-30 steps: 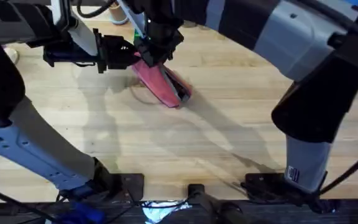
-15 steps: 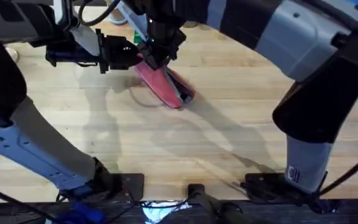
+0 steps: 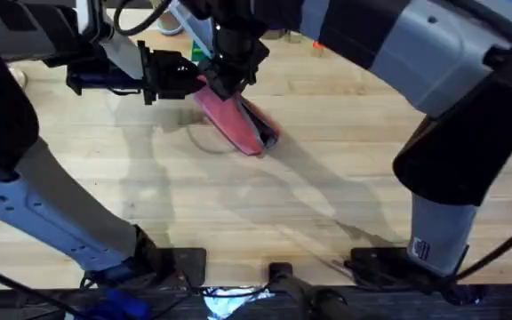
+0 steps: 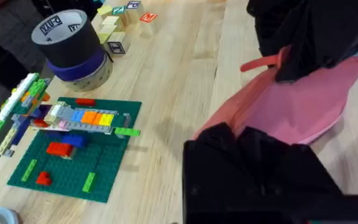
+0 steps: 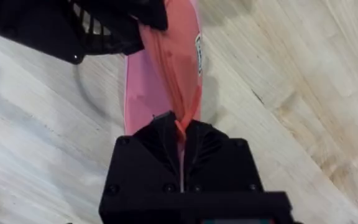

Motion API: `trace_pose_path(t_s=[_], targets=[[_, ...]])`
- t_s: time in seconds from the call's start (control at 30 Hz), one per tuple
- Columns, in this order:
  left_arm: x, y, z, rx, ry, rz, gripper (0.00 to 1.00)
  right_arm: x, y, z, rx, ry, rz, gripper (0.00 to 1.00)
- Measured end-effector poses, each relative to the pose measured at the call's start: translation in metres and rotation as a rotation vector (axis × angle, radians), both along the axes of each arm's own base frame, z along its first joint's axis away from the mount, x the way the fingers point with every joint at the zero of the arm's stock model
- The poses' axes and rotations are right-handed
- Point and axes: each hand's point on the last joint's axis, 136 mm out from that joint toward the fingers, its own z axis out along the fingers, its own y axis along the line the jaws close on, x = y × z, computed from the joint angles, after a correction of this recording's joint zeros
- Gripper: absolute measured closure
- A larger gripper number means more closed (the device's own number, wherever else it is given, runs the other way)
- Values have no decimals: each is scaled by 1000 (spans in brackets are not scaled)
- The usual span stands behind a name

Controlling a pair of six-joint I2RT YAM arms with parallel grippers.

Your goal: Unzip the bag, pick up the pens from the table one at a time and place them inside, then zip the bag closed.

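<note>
Pink, soft fabric pencil pouch (image 3: 231, 120) lies slanted on the far middle of the light wooden plank bench (image 3: 327, 187), one end resting on the wood, the other raised between the two claws. The right claw (image 5: 180, 134) is pinched closed on a thin pink zipper strip at the pouch's top seam. The left claw (image 3: 189, 82) comes in from the left and touches the pouch's raised end; it is pinched closed on the fabric. Beside the pouch sit a green brick baseplate (image 4: 73, 152) and a grey tape roll (image 4: 67, 37).
</note>
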Motion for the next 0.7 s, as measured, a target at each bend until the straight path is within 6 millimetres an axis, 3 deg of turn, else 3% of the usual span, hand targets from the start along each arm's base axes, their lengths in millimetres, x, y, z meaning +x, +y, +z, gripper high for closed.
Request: trace_pose_path(t_s=[0.4,0.7], targets=[[-3,-9,7,-55,12,-12,959,-15,-15,18,-23,24,4,967],[-1,-5,2,-19,5,-8,959,-23,-36,16,-96,62,-6,967]])
